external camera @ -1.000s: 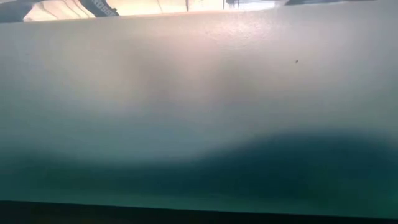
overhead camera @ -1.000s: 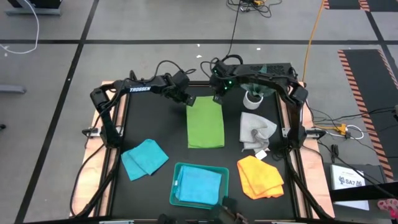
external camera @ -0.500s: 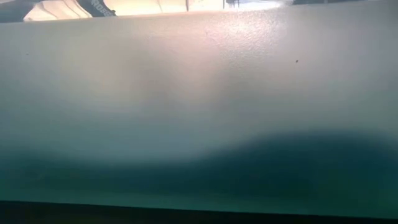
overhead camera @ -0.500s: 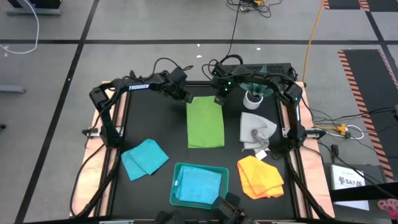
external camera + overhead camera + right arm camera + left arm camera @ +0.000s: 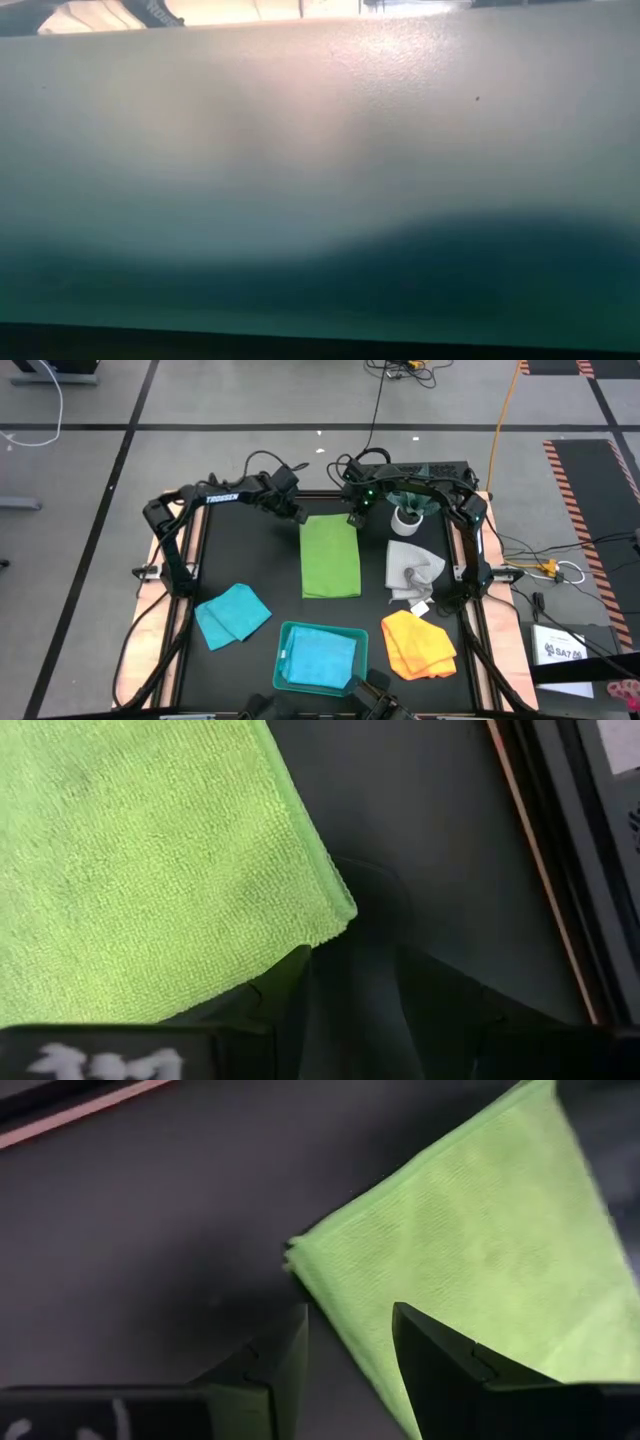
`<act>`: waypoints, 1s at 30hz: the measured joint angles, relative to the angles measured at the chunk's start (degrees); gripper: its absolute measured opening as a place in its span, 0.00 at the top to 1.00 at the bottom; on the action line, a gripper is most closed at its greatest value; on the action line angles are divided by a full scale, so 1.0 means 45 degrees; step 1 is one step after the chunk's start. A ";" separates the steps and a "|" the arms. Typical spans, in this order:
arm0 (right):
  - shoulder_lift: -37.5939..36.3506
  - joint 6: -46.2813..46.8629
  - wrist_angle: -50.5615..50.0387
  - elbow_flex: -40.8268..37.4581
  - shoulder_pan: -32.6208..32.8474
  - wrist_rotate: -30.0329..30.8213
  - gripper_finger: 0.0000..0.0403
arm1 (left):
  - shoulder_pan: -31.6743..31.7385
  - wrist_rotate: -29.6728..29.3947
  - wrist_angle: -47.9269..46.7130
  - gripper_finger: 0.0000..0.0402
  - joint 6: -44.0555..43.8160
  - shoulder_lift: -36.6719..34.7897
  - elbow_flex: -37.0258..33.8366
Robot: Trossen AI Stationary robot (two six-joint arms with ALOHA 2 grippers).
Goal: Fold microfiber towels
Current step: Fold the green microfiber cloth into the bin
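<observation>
Left gripper [image 5: 299,516] still hangs just over the lime green towel's [image 5: 331,556] far left corner; right gripper [image 5: 352,517] hangs at the far right corner, lower than a second ago. Wrist views: fingers of both grippers spread apart, nothing between them, each cloth corner lying free on the black table [image 5: 260,565]. Lime green towel folded to a long rectangle at table centre. Teal tray [image 5: 284,657] at the near edge holds one turquoise towel [image 5: 322,659], lying flat inside. Second turquoise towel [image 5: 232,613] loose on the table, left of the tray. Yellow-orange towel [image 5: 418,644] right of the tray; grey-white towel [image 5: 412,571] beyond it, rumpled. Small white cup [image 5: 405,517] at the far right with something dark green in it, contents unclear. Low view blocked by a teal surface.
</observation>
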 joint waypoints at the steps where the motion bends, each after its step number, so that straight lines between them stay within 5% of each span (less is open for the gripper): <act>1: -0.0008 0.0000 -0.0006 0.0000 0.0004 0.0000 0.65 | 0.0074 -0.0004 -0.0200 0.63 0.0161 -0.0005 0.0000; 10: -0.0003 -0.0028 -0.0053 0.0000 -0.0015 0.0000 0.65 | 0.0474 -0.0083 -0.1696 0.63 0.1257 -0.0005 0.0043; 17: -0.0003 -0.0029 -0.0052 0.0000 -0.0019 0.0000 0.65 | 0.0062 -0.0368 -0.1667 0.63 0.1861 0.0060 0.1626; 30: -0.0003 -0.0034 -0.0387 -0.0009 -0.0130 0.0350 0.65 | -0.0483 -0.0317 -0.5670 0.63 0.3468 0.3946 0.6160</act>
